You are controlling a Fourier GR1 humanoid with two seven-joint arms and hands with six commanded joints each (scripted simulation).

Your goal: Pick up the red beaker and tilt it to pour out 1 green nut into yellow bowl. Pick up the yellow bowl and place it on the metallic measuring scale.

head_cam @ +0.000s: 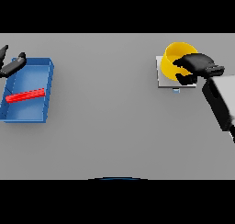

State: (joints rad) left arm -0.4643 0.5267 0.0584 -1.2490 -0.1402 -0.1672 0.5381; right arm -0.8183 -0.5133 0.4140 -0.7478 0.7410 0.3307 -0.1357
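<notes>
Grey table (pixel 105 126): right robot hand (pixel 195 64) curled round yellow bowl (pixel 176 58) on metallic scale (pixel 161 81); left robot hand (pixel 11 64) relaxed

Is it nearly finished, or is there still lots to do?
Nearly finished, it seems. The yellow bowl already sits on the scale, with the right hand curled on its rim; letting go looks like all that is left. The red beaker lies in the blue tray, by the left hand. Whether a nut is in the bowl can't be seen.

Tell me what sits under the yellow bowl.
The metallic scale lies under the yellow bowl. The right hand covers the bowl's right side; its inside contents cannot be seen.
</notes>
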